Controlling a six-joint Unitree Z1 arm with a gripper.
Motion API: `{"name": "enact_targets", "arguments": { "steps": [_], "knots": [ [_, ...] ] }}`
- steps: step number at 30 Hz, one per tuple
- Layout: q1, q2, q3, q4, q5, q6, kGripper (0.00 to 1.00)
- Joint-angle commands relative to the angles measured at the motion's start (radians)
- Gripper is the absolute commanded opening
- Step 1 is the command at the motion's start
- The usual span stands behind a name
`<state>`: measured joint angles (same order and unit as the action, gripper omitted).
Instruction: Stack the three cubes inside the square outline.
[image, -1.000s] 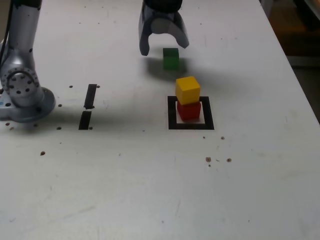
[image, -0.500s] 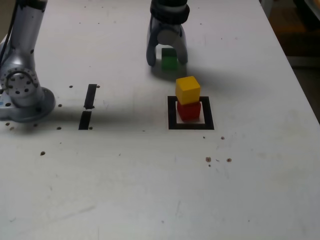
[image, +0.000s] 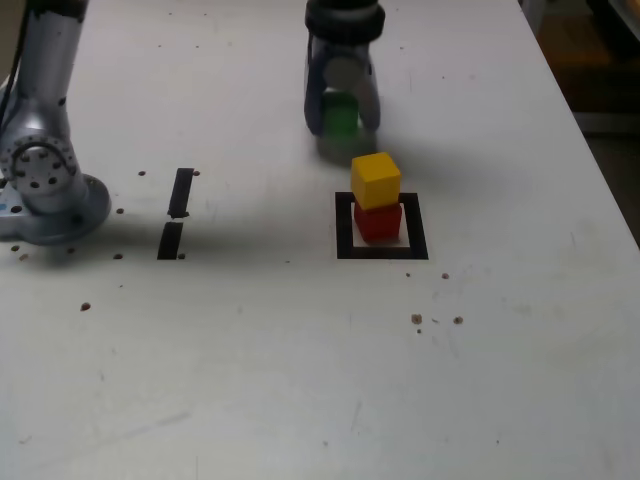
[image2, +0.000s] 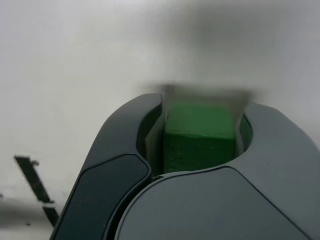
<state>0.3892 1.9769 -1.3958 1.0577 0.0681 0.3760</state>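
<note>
A: Exterior view, status of the end effector (image: 342, 112)?

B: It is in the upper centre of the frame, pointing down at the table (image: 300, 380). Its two fingers stand on either side of the green cube (image: 341, 116), close against it.

A: Positions of the remaining cubes?

B: The yellow cube (image: 375, 179) sits on the red cube (image: 378, 221). The red cube rests inside the square outline (image: 345, 225), right of frame centre. The green cube is just above this stack in the frame, apart from it. Two short black tape strips (image: 177, 210) lie at the left centre, near the arm base (image: 45, 180).

A: Wrist view?

B: The green cube (image2: 199, 135) fills the gap between the fingers (image2: 125, 150), which are closed against its sides: the end effector (image2: 200, 137) is grasping the cube. A tape strip (image2: 32, 185) shows at the lower left.
</note>
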Motion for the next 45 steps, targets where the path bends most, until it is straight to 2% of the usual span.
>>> {"name": "enact_targets", "arguments": {
  "steps": [1,4,9,11,13,17,21,26,34,45],
  "knots": [
    [-0.018,-0.066,-0.027,0.044,0.006,-0.019,0.18],
    [-0.065,-0.112,-0.110,0.169,0.020,-0.069,0.16],
    [-0.210,-0.124,-0.349,0.444,0.061,-0.202,0.15],
    [-0.272,-0.118,-0.433,0.511,0.064,-0.263,0.15],
    [-0.325,-0.105,-0.488,0.543,0.052,-0.319,0.14],
    [-0.397,-0.069,-0.513,0.550,0.013,-0.412,0.13],
    [-0.441,-0.026,-0.489,0.549,-0.006,-0.473,0.14],
    [-0.481,0.015,-0.477,0.542,-0.004,-0.518,0.14],
    [-0.498,0.015,-0.438,0.520,0.003,-0.564,0.14],
    [-0.498,0.017,-0.288,0.370,-0.017,-0.572,0.18]
  ]
}}
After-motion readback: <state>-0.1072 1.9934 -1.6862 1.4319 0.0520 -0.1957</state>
